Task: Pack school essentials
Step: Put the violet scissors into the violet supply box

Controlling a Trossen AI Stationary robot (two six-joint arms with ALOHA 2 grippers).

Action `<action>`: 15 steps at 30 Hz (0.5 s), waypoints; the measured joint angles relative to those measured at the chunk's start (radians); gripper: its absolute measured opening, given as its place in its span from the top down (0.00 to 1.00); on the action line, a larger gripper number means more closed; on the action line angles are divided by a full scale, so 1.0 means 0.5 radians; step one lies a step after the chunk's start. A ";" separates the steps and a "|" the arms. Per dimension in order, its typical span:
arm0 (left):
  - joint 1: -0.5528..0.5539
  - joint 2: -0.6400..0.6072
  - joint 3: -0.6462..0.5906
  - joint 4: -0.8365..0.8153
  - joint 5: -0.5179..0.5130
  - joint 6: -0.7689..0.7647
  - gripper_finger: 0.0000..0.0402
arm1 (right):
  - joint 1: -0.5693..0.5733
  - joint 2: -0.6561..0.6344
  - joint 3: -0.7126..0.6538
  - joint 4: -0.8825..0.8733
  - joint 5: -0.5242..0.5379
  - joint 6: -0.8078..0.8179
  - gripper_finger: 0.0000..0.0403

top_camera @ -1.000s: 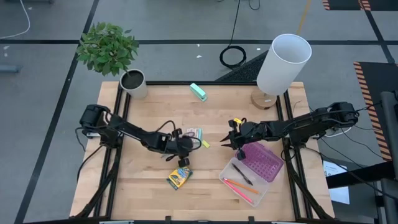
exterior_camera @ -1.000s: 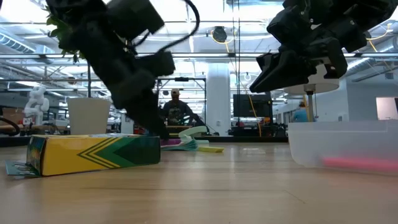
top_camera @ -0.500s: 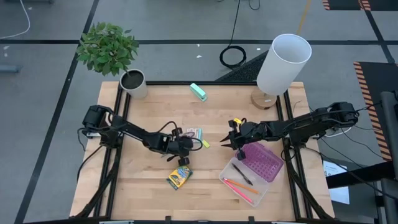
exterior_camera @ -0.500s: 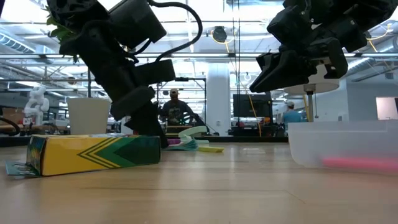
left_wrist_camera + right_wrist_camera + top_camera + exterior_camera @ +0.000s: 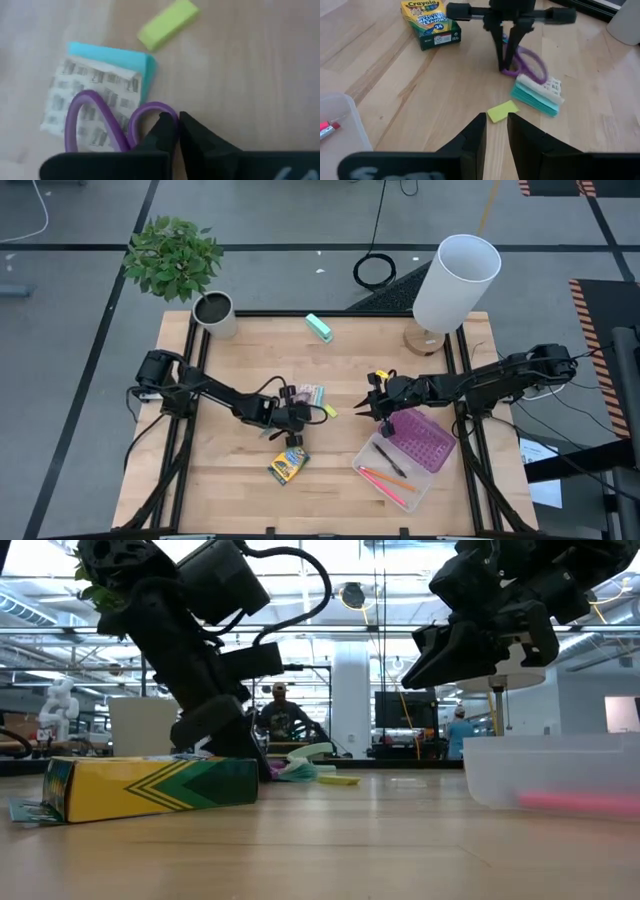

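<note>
The purple-handled scissors (image 5: 288,394) lie partly on a teal card stack (image 5: 95,75) near the table's middle. My left gripper (image 5: 294,416) is shut on their handle. A yellow eraser (image 5: 330,411) lies just right of the stack. The green-yellow crayon box (image 5: 288,466) lies flat nearer the front edge. My right gripper (image 5: 368,408) hovers open above the table, right of the eraser, with nothing between its fingers. A clear container (image 5: 425,478) at the right with its open purple perforated lid beside it holds a black pen and orange-red pens. My left gripper pinches the rim of one purple handle loop (image 5: 152,106) between its two fingertips. The fingers (image 5: 504,55) point steeply down at it from above. The handle's other loop rests on the card stack; the blades are hidden behind the gripper.
A teal block (image 5: 319,328) lies at the far middle. A white lamp (image 5: 455,280) stands at the far right corner, and a cup (image 5: 213,312) and a plant (image 5: 172,255) at the far left. Bare wood lies between the crayon box and the container.
My left gripper has tipped in the low view, its wrist sinking a little while its fingertips stay at the scissors' handle. My right gripper has kept still.
</note>
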 joint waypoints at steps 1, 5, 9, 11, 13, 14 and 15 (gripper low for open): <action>0.000 -0.028 0.000 -0.026 -0.016 -0.001 0.96 | 0.001 0.000 0.000 -0.001 0.000 0.000 0.83; 0.000 -0.175 0.035 -0.075 -0.106 -0.004 0.95 | 0.000 0.000 0.000 -0.002 0.000 0.001 0.83; -0.001 -0.390 0.063 -0.080 -0.183 0.102 0.98 | 0.001 0.000 0.001 0.006 0.002 0.001 0.83; -0.002 -0.504 0.066 -0.024 -0.235 0.187 0.98 | 0.000 0.000 0.001 0.005 0.002 0.001 0.83; -0.002 -0.608 0.068 0.048 -0.304 0.269 0.97 | 0.000 0.000 0.001 0.019 0.004 0.002 0.83; -0.002 -0.652 0.068 0.098 -0.325 0.313 0.97 | 0.000 0.000 0.001 0.023 0.004 0.002 0.83; -0.002 -0.690 0.069 0.171 -0.330 0.354 0.97 | 0.001 0.000 0.001 0.030 0.004 0.004 0.83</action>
